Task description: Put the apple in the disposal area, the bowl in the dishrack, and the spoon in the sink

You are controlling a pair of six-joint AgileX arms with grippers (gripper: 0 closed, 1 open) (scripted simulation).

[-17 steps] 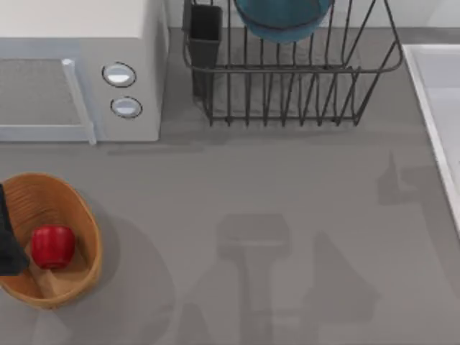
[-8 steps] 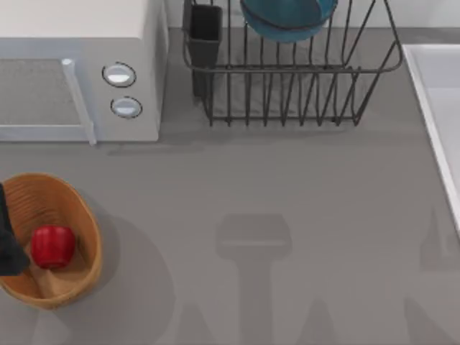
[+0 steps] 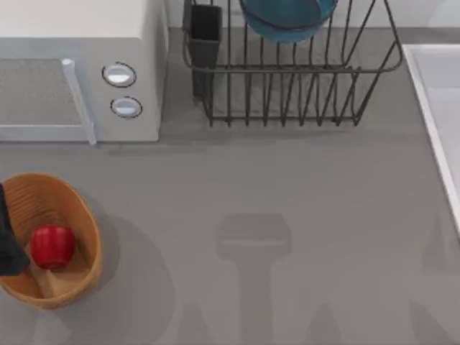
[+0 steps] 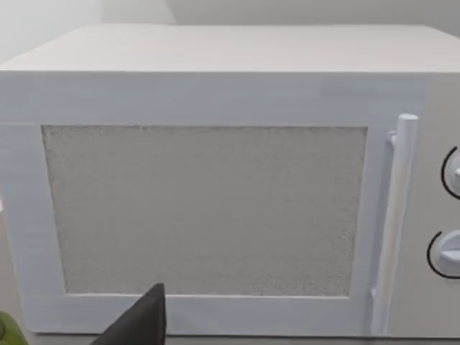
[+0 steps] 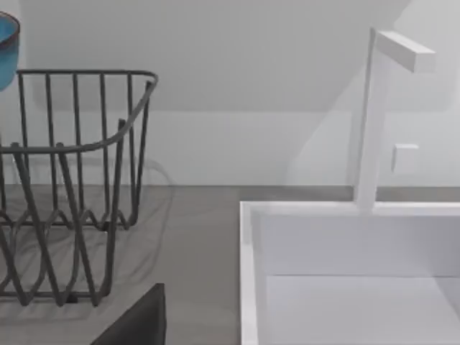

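Apple (image 3: pixel 52 246) lies inside the disposal area (image 3: pixel 80 213), a woven basket on the tabletop (image 3: pixel 273 180) in front of the microwave (image 3: pixel 79 43). Bowl (image 3: pixel 287 18) sits in the dishrack (image 3: pixel 287 86), to the right of the rack's utensil cup (image 3: pixel 205 32). Sink (image 3: pixel 435 93) stands right of the dishrack, with its faucet (image 5: pixel 381 108) upright at its far rim. A dark part of the left arm (image 3: pixel 8 237) overlaps the basket's left edge. Pincer state: cannot tell for either arm.

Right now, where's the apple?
In the top view the apple sits inside the disposal area basket at the table's left edge, in front of the microwave.
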